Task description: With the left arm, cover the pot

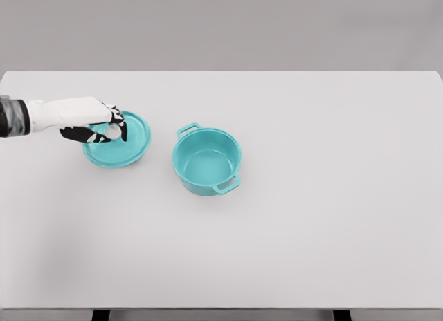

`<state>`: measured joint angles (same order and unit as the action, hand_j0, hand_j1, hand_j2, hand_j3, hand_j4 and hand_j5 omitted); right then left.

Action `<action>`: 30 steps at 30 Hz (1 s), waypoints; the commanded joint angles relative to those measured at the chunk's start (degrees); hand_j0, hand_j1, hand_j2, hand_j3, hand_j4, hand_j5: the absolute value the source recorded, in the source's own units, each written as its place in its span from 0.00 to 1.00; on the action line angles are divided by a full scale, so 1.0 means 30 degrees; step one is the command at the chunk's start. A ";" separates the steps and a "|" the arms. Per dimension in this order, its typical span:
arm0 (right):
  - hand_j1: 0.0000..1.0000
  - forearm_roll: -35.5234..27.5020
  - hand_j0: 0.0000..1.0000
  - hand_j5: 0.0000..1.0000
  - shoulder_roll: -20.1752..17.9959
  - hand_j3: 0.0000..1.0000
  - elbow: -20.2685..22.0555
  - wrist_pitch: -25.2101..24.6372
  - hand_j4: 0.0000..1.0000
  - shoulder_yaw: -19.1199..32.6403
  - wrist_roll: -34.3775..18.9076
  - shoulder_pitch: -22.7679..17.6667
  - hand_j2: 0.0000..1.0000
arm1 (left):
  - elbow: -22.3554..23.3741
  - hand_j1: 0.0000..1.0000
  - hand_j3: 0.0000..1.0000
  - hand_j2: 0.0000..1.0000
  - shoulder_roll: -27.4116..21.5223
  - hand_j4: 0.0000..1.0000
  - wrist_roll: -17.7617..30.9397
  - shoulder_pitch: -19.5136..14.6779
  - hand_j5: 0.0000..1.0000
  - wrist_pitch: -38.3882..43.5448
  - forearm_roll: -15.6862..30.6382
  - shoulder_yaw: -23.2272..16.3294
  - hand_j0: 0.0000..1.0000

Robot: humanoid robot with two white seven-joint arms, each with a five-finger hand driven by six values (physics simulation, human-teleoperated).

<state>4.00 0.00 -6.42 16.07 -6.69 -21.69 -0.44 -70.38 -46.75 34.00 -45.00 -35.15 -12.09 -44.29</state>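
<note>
The left hand's (pixel 97 124) fingers (pixel 119 127) curl down around the knob of the teal lid (pixel 128 144), which lies flat on the white desk (pixel 311 231), just left of the open teal pot (pixel 207 162).

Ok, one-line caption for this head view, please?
Left hand reaches over the teal lid lying on the white table, beside the open, empty teal pot.

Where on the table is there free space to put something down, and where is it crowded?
The table is bare right of the pot, and in front of the pot and lid. It is crowded at the left: the left robot hand is over the lid, and only a narrow gap separates lid and pot.
</note>
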 commanded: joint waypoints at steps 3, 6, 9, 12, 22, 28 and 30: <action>1.00 0.0013 1.00 1.00 -0.0001 1.00 0.0000 0.0033 1.00 0.0002 -0.0007 0.0000 1.00 | -0.1940 0.50 0.50 0.50 -0.0618 0.50 -0.0025 0.0029 0.50 0.0051 0.0633 -0.0119 0.50; 1.00 0.0013 1.00 1.00 -0.0001 1.00 0.0000 0.0033 1.00 0.0002 -0.0007 0.0000 1.00 | -0.2731 0.50 0.50 0.50 -0.0647 0.50 -0.0054 0.0029 0.50 0.0051 0.0809 -0.0148 0.50; 1.00 0.0013 1.00 1.00 -0.0001 1.00 0.0000 0.0004 1.00 0.0002 -0.0007 0.0000 1.00 | -0.3024 0.50 0.50 0.50 -0.0618 0.50 -0.0113 -0.0117 0.50 0.0051 0.0896 -0.0353 0.50; 1.00 0.0013 1.00 1.00 -0.0001 1.00 0.0000 0.0004 1.00 0.0002 -0.0007 0.0000 1.00 | -0.3200 0.50 0.50 0.50 -0.0618 0.50 -0.0259 -0.0439 0.50 0.0051 0.0897 -0.0411 0.50; 1.00 0.0013 1.00 1.00 -0.0001 1.00 0.0000 0.0033 1.00 0.0002 -0.0007 0.0000 1.00 | -0.4459 0.50 0.50 0.50 -0.0442 0.50 -0.0581 -0.1465 0.50 0.0051 0.0897 -0.1613 0.50; 1.00 0.0013 1.00 1.00 -0.0001 1.00 0.0000 0.0033 1.00 0.0002 -0.0007 0.0000 1.00 | -0.4782 0.50 0.50 0.50 0.0173 0.50 -0.0610 -0.1523 0.50 0.0051 0.0750 -0.2345 0.50; 1.00 0.0013 1.00 1.00 -0.0001 1.00 0.0000 0.0004 1.00 0.0002 -0.0007 0.0000 1.00 | -0.4752 0.50 0.50 0.50 0.0466 0.50 -0.0610 -0.1670 0.50 0.0051 0.0692 -0.2433 0.50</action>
<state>4.01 0.00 -6.42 16.07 -6.69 -21.69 -0.44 -84.51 -46.15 32.24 -50.01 -35.16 -10.17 -51.14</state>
